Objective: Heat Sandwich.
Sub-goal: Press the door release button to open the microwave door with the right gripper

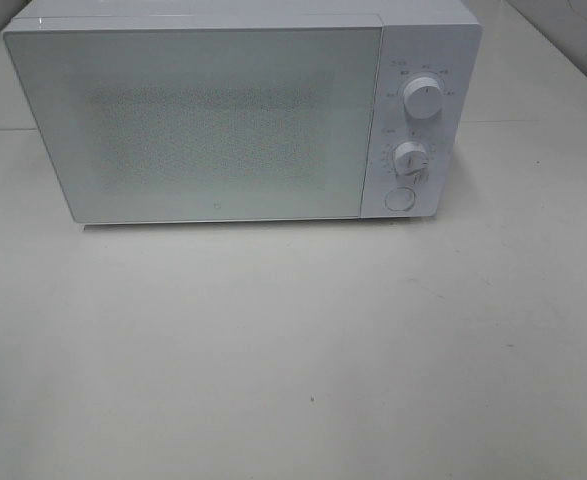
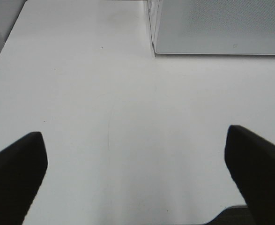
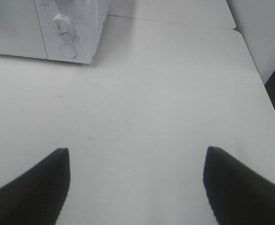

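Now left pincer (image 2: 133,132) and right pincer (image 3: 137,150) gape wide, gripping nothing.

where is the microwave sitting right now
In the exterior high view the microwave stands at the far end of the table, roughly centred, door shut, with its control panel on the right side of its front.

Glossy microwave door (image 1: 193,120), smooth matt table (image 1: 293,360)
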`<action>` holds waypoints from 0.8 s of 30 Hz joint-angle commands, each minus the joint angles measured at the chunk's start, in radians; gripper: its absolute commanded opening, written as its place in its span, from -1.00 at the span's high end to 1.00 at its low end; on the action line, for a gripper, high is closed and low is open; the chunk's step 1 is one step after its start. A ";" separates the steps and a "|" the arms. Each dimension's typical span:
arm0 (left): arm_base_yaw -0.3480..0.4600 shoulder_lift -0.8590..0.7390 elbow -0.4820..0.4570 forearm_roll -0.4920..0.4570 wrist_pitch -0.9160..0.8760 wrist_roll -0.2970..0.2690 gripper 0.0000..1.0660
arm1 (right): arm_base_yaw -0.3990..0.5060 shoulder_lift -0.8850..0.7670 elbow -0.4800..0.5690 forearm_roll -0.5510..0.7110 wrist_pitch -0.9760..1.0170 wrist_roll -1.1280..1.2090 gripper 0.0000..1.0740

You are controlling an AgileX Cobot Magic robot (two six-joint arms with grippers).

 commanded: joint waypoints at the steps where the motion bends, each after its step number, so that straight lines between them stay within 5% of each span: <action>1: 0.002 -0.015 0.001 -0.008 -0.012 0.000 -0.83 | -0.005 -0.028 0.003 0.002 -0.010 -0.009 -0.41; 24: 0.002 -0.015 0.001 -0.008 -0.012 0.000 -0.83 | -0.005 0.026 -0.031 0.002 -0.104 -0.008 -0.41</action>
